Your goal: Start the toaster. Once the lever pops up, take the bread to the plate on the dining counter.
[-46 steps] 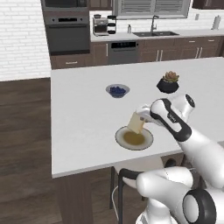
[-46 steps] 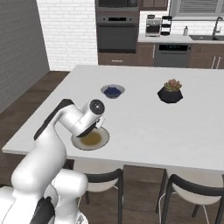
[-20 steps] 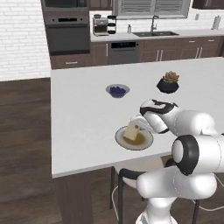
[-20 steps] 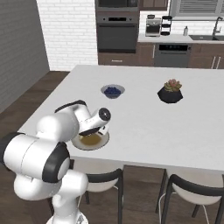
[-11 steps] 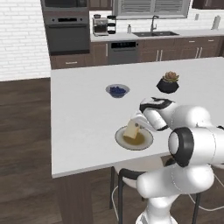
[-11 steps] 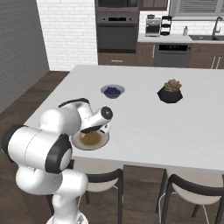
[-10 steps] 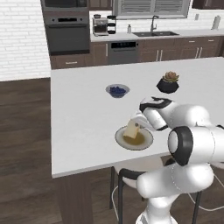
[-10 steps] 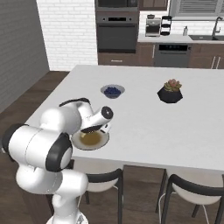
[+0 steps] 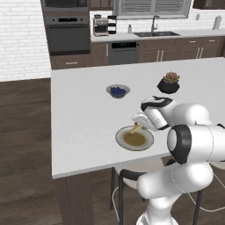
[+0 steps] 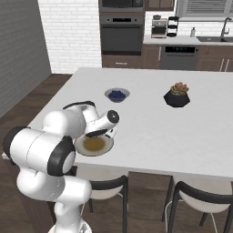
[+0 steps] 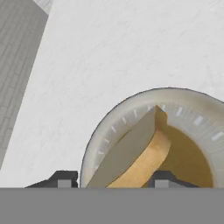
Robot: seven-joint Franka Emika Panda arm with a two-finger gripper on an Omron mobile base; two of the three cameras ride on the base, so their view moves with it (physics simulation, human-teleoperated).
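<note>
At the bottom of the hand view the gripper (image 11: pixel 112 180) is seen spread, its tips either side of the bread (image 11: pixel 133 154) without clearly pinching it. The slice is stood on edge, tilted, over the plate (image 11: pixel 192 107) on the dining counter (image 11: pixel 109 57). It is judged light, stiff and crumbly, best taken by its flat faces.

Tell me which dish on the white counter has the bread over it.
The plate nearest the counter's front edge: wide, grey-beige, with the bread tilted above it between the fingertips. The smaller bowl farther back holds blue berries.
</note>
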